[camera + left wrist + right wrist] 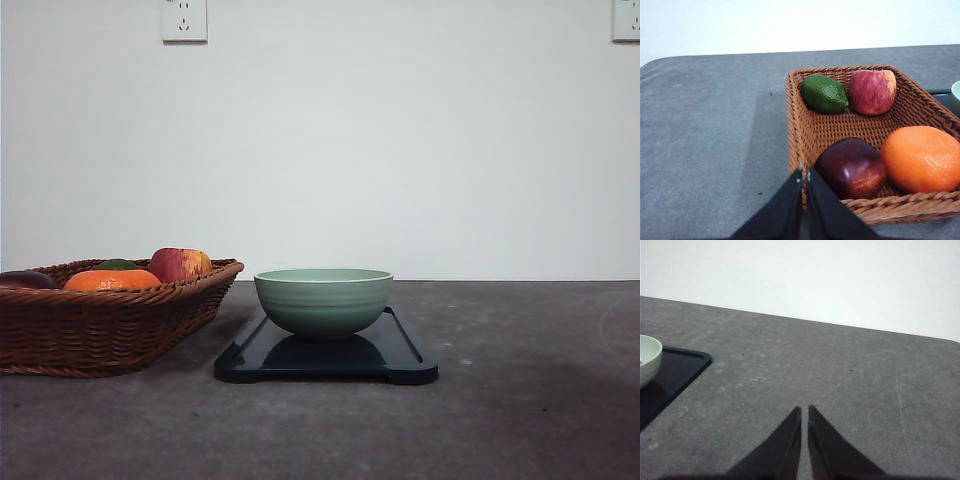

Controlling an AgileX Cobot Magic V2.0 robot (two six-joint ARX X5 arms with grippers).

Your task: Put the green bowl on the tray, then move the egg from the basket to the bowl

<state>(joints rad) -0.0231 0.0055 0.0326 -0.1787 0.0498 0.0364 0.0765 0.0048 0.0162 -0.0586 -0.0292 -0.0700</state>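
Plain white wall, two wall sockets, grey scuffed tabletop

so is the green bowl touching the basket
Apart. In the front view the green bowl sits on the tray, and bare table shows between the tray and the basket.

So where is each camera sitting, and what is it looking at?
Front view: low, level with the table, looking forward at the green bowl on the tray and the basket; none of the robot's body.
Left wrist view: on the left arm, looking down into the basket of fruit; left gripper closed.
Right wrist view: on the right arm, facing bare table; right gripper closed.
Shared: bowl and tray appear in front and right wrist views.
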